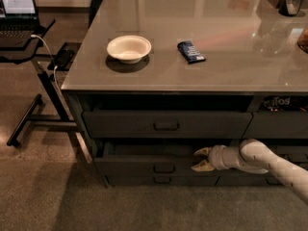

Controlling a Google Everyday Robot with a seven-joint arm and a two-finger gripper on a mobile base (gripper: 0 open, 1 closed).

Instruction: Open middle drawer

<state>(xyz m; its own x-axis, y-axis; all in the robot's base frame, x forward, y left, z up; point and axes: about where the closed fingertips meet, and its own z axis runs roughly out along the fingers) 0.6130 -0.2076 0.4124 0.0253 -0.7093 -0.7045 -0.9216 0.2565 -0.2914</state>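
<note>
Grey bench (pixel 231 71) top fills the upper frame; open carpet (pixel 144 211) runs along its front edge. Laptop stand (pixel 43 81) sits just off the left edge. Middle drawer (pixel 139 166) below the front edge, toward the left corner, sticks out slightly. Gripper (pixel 195 160) at the drawer front, right of handle (pixel 164 168), fingers spread. Bowl (pixel 129 48) and blue packet (pixel 191 51) on top near front-left corner, apart
</note>
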